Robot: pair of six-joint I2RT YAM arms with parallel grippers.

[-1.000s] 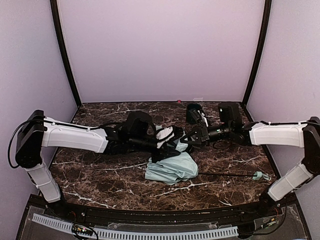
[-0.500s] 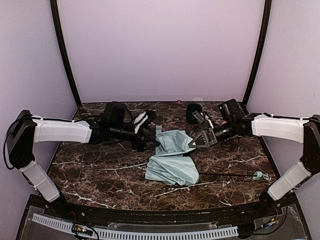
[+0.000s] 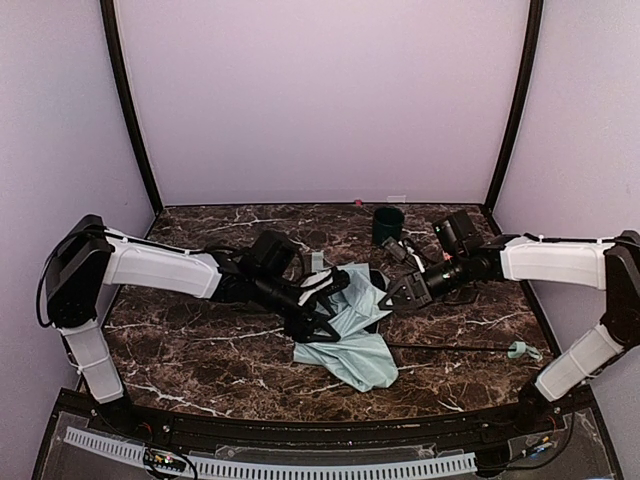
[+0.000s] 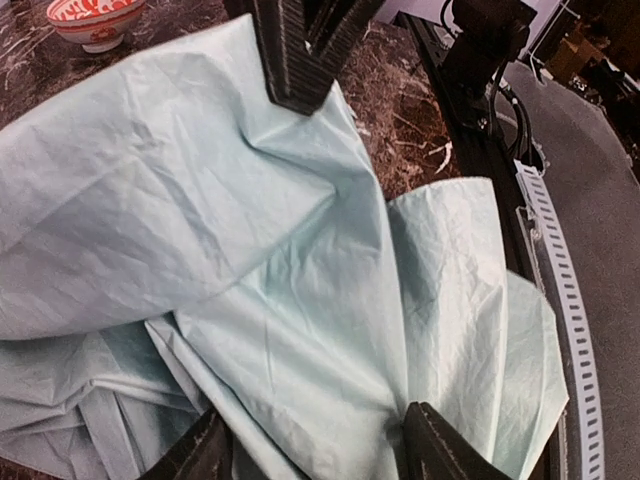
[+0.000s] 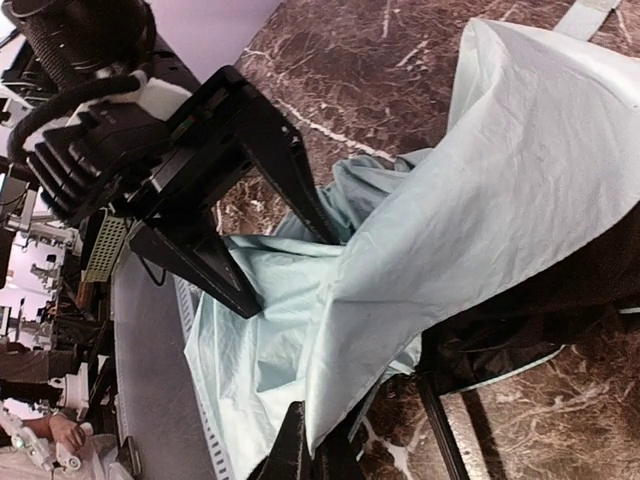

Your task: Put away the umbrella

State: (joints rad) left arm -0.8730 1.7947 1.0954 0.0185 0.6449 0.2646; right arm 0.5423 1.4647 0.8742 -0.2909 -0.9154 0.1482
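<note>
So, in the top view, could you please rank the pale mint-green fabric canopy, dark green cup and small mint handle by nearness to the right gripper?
1. Pale mint-green fabric canopy: pinched in the right gripper, on its left.
2. Dark green cup: behind it, toward the back.
3. Small mint handle: far front right.
</note>
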